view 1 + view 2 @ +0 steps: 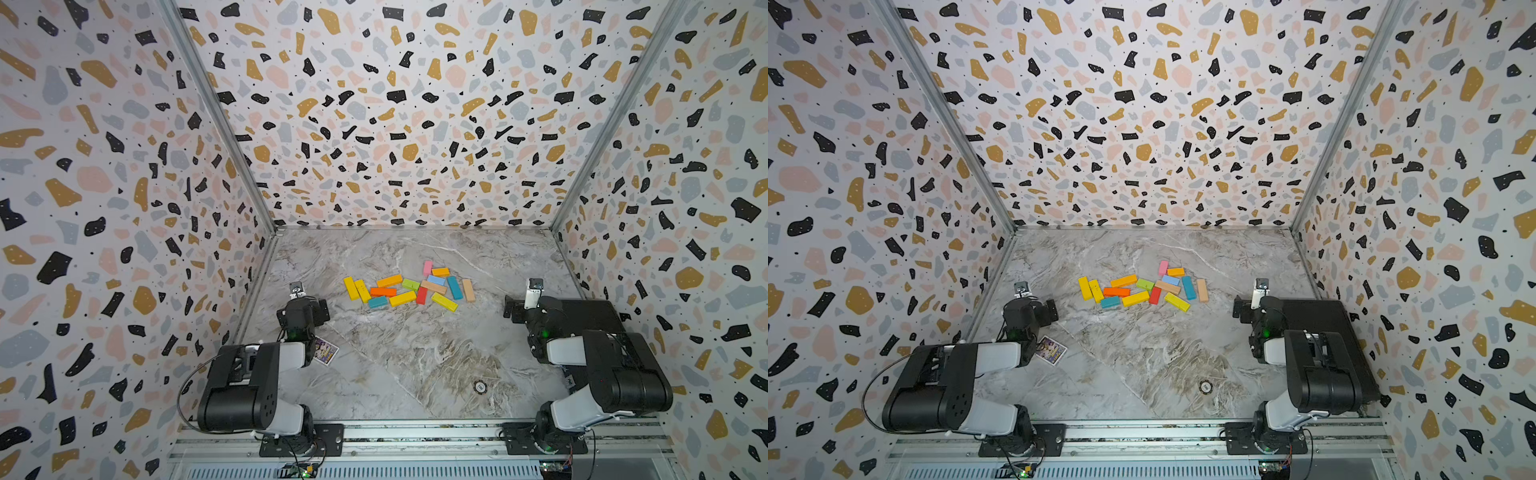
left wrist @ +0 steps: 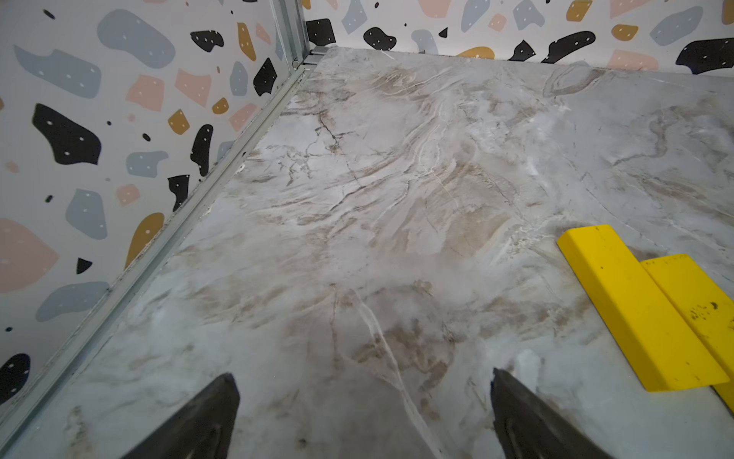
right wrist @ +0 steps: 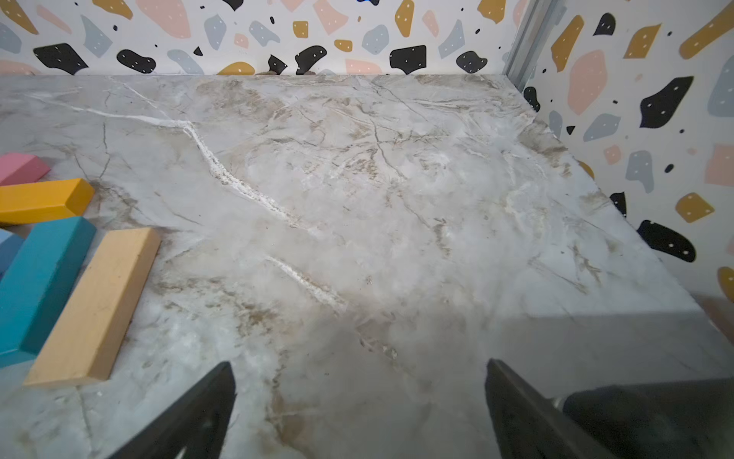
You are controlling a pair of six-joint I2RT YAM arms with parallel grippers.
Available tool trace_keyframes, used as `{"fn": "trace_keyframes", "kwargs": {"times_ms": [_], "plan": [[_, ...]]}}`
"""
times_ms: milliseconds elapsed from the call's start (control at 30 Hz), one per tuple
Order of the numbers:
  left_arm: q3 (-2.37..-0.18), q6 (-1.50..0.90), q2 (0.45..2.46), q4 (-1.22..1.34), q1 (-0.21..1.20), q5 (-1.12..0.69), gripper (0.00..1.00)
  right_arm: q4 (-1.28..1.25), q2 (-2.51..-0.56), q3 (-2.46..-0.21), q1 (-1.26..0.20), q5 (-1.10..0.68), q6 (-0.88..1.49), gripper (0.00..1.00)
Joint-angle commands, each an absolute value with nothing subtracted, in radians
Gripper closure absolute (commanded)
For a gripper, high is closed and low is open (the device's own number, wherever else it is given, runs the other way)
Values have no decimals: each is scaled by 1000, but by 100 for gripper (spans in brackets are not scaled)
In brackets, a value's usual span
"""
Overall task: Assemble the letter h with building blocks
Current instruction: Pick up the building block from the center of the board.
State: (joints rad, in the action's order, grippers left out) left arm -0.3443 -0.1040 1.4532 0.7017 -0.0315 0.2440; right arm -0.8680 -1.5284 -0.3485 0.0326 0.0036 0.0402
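Building blocks [image 1: 410,285] scattered on table [image 1: 415,353] — left gripper [image 2: 364,375], right gripper [image 3: 359,362]: jaws apart

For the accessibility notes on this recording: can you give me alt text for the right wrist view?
The right tool is open and empty, facing a bare stretch of marble tabletop. At one side lie a plain wood bar, a teal bar, an orange bar and a pink bar, untouched. Speckled walls enclose the table.

right end effector [image 3: 359,365] wide, empty; wood block [image 3: 95,306] beside teal block [image 3: 39,282]
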Motion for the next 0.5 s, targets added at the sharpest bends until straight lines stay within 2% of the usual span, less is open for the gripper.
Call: {"fn": "trace_keyframes", "kwargs": {"times_ms": [0,467], "plan": [[-365,-95,1449,746,-28,241,1,-878,-1516,-354,31,2,36,0],[-367,-97,1445,739,-28,242,1,-878,-1516,-354,32,2,36,0]]}}
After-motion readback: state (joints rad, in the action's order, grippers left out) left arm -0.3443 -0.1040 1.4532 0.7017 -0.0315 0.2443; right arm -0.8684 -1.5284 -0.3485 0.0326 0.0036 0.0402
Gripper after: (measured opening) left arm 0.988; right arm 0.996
